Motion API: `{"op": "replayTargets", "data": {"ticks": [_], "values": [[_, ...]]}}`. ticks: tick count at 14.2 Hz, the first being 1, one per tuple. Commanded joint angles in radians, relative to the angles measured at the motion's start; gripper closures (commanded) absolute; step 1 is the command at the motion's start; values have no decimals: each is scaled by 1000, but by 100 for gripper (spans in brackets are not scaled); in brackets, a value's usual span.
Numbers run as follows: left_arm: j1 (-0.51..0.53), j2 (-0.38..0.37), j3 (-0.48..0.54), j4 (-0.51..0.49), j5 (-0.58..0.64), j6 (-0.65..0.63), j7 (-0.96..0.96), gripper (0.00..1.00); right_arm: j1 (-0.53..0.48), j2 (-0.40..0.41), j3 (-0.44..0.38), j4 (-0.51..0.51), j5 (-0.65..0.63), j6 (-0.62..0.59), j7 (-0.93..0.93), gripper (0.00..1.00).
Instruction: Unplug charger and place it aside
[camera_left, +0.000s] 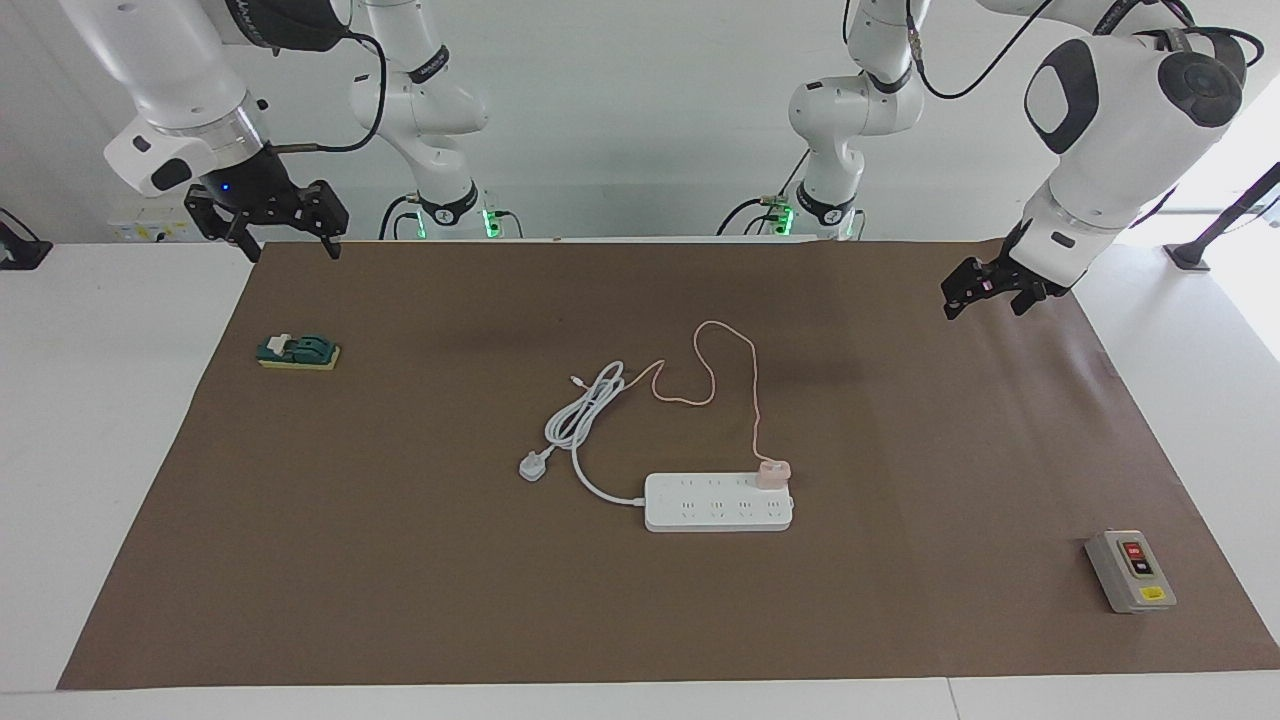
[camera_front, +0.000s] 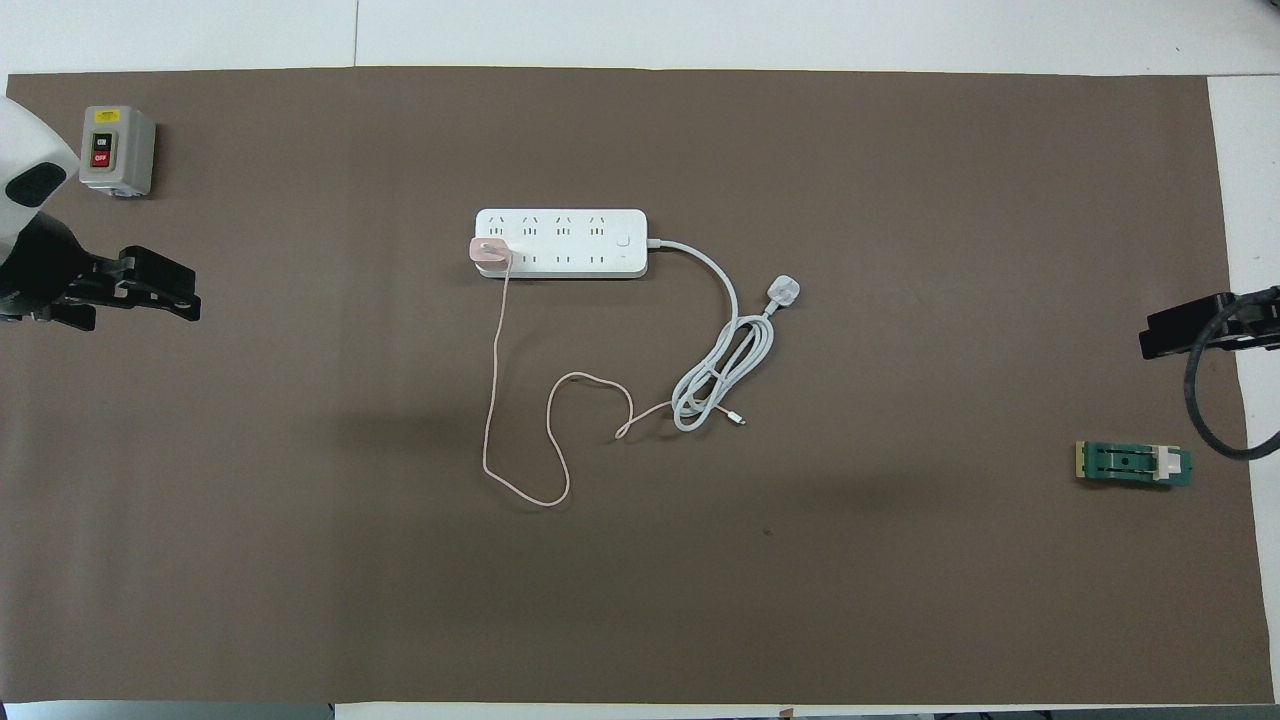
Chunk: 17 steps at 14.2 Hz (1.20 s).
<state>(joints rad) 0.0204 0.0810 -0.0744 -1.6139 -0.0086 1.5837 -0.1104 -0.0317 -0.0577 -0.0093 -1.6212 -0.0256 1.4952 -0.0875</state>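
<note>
Looking at the middle of your table (camera_left: 200, 600), you have the charger (camera_left: 773, 472) plugged into the power strip (camera_left: 718, 502), at the strip's end toward the left arm and on its row nearer the robots. Its pink cable (camera_left: 753, 400) runs from the cube toward the robots, loops, and ends beside the coiled white cord (camera_left: 583, 415). That cord leaves the strip's other end, and its white plug (camera_left: 533, 467) lies loose on the brown mat (camera_left: 400, 600).

Your left gripper (camera_left: 984, 293) hangs in the air over the mat's edge at the left arm's end, well apart from the charger; its jaws stand released and hold nothing. Your right gripper (camera_left: 292, 240) hangs over the mat's edge at the right arm's end; its jaws are spread and hold nothing.

Note also a grey switch box (camera_left: 1130, 571) on the mat toward the left arm's end, farther from the robots than the strip, and a green and yellow block (camera_left: 298, 352) toward the right arm's end.
</note>
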Motion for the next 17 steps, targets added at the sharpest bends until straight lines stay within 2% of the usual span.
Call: {"op": "replayTargets", "data": {"ticks": [1,3,5,7,9,12,15,17], "values": [[-13,20,-1,26,-5,5,-254,0,-2,-34,8,-51,7,23,15,0],[-49,55,-2,55,-1,36,-420,0,0,-47,12,-104,12,80,41,0],[-63,88,-2,86,-4,47,-610,0,9,-47,14,-158,64,143,145,0],[-95,140,-4,117,-2,87,-887,0,59,-50,14,-221,78,201,274,0],[-140,189,-1,166,-1,108,-1049,0,123,-31,14,-241,81,238,453,0],[-158,242,-2,187,-4,177,-1326,0,173,48,14,-246,156,319,618,0],[-177,285,-1,177,1,200,-1365,0,217,139,14,-246,290,429,817,0],[-178,312,-2,175,-1,237,-1443,0,281,215,14,-243,399,561,993,0]]}}
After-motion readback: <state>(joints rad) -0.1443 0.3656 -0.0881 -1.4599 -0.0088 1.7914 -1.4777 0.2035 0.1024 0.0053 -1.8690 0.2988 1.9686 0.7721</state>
